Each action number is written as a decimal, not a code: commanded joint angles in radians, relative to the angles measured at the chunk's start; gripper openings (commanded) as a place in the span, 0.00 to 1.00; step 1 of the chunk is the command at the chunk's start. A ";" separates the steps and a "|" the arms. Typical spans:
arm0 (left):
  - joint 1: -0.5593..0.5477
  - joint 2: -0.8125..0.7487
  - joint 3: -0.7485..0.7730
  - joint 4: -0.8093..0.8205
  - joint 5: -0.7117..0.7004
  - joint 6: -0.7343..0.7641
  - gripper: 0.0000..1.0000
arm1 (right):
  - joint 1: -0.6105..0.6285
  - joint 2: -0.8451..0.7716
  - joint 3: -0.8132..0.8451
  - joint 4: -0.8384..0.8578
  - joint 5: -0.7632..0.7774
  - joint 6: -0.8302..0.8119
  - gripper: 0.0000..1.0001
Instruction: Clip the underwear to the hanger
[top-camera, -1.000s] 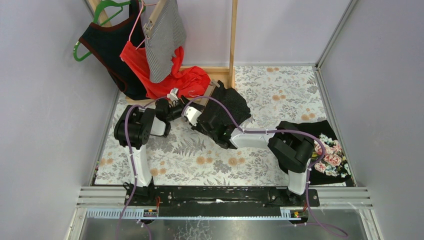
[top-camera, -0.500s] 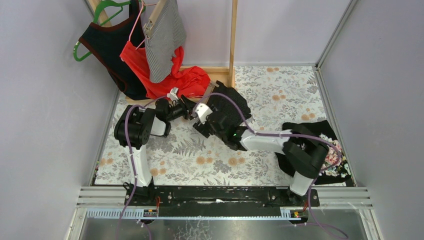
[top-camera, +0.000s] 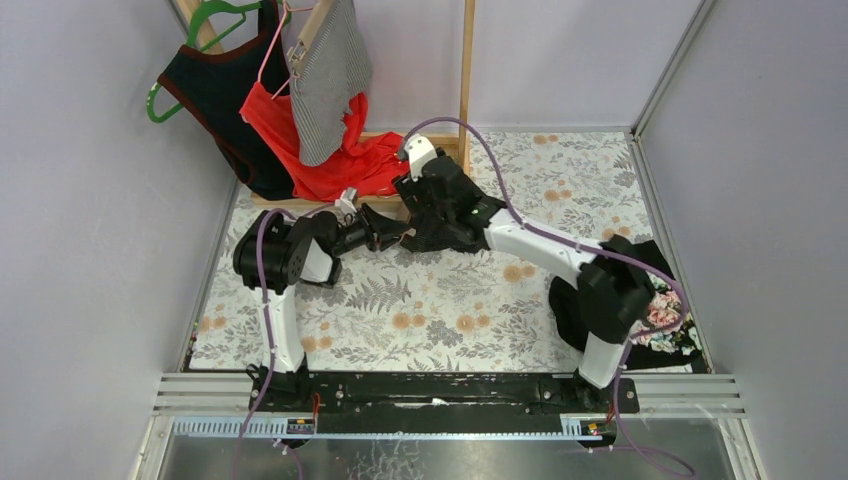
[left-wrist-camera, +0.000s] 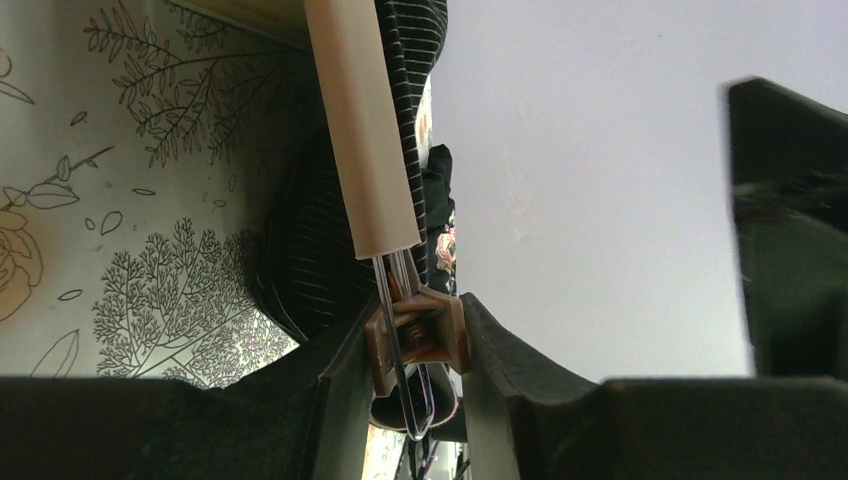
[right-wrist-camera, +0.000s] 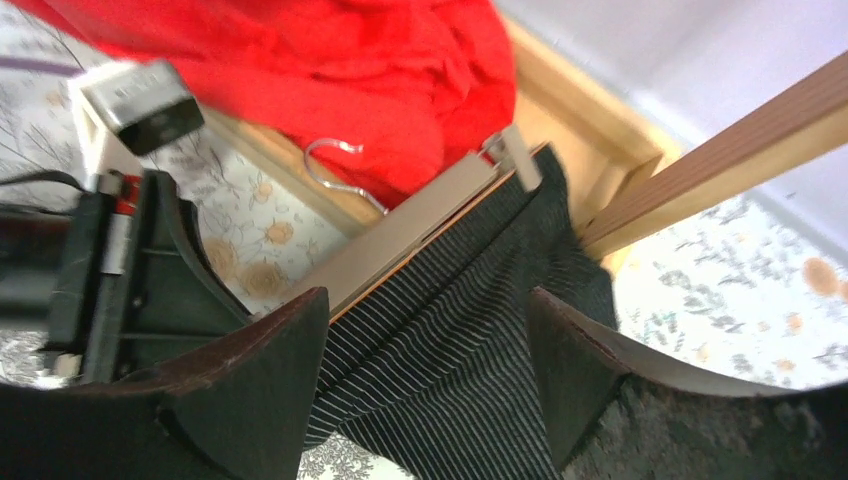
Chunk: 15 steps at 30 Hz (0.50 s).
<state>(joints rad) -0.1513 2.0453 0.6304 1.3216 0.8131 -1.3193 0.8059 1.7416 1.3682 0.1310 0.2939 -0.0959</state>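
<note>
Two arms stretch out from the near edge of the table (top-camera: 420, 320), and a black floral garment (top-camera: 665, 315) lies by the right arm's base. Further in, the left gripper (left-wrist-camera: 413, 380) is clamped on the brown clip (left-wrist-camera: 420, 330) at one end of the hanger (right-wrist-camera: 400, 235), a finger pressed to each side. Whether that clip bites any cloth, I can't tell. The right gripper (right-wrist-camera: 425, 330) hangs over the underwear (right-wrist-camera: 450, 350) with jaws spread wide, gripping nothing. That underwear, black with fine pinstripes, runs along the hanger's pale bar, touching it. Beyond, red cloth (right-wrist-camera: 330, 60) is heaped at the foot of the wooden rack (top-camera: 465, 80), where a striped garment (top-camera: 325, 80) hangs.
</note>
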 joint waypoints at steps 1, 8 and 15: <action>-0.011 0.028 -0.020 0.131 0.016 -0.012 0.32 | -0.047 0.114 0.080 -0.111 -0.064 0.090 0.78; -0.014 0.002 -0.054 0.091 -0.011 0.071 0.27 | -0.168 0.138 0.073 -0.058 -0.308 0.319 0.75; -0.034 -0.053 -0.064 -0.010 -0.049 0.193 0.19 | -0.229 0.173 0.115 -0.042 -0.470 0.490 0.72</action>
<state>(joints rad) -0.1661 2.0476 0.5743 1.3422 0.7948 -1.2366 0.5892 1.9240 1.4105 0.0444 -0.0216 0.2512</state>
